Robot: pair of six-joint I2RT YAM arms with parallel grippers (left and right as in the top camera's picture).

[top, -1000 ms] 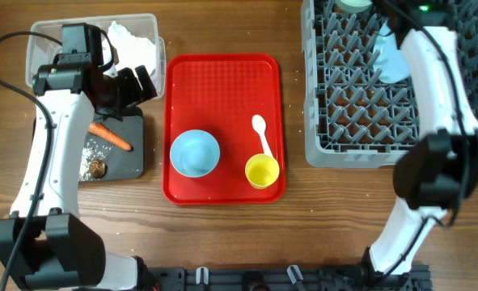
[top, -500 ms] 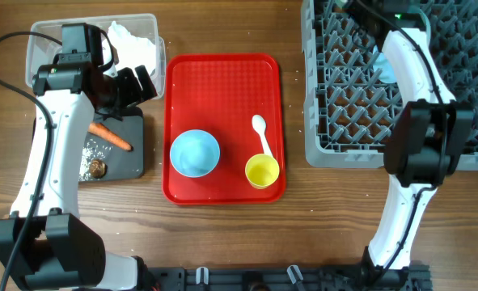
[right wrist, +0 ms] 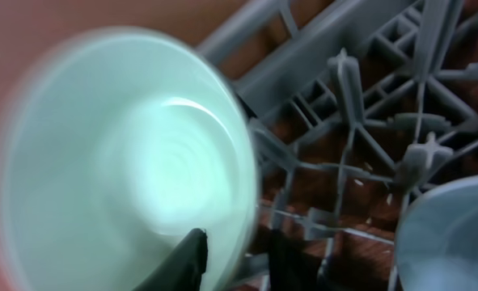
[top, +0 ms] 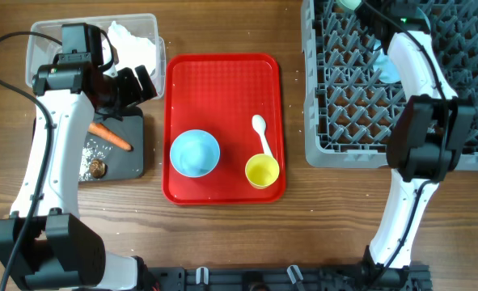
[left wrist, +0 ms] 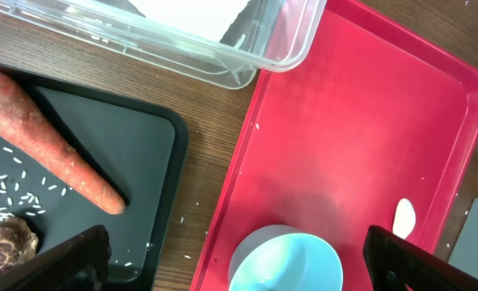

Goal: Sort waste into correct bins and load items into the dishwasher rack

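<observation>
My right gripper (right wrist: 243, 259) is closing on the rim of the teal bowl (right wrist: 125, 162), one finger inside it and one outside, at the far left corner of the grey dishwasher rack (top: 348, 121). A light blue plate (right wrist: 453, 234) stands among the pegs beside it. My left gripper (left wrist: 247, 267) hangs open over the gap between the black tray (left wrist: 141, 162) and the red tray (top: 222, 89), holding nothing. The light blue bowl (top: 194, 152), yellow cup (top: 262, 171) and white spoon (top: 260, 132) lie on the red tray.
The clear tub (top: 48, 40) at the far left holds a white napkin (top: 129, 36). On the black tray lie a carrot (top: 111, 137), rice grains (top: 93, 149) and a brown scrap (top: 98, 168). The rack's upright pegs (right wrist: 344, 89) crowd round the right fingers.
The right arm has swung toward the rack's far left corner and its jaws are closing onto the teal bowl's rim. The left arm has not moved.
</observation>
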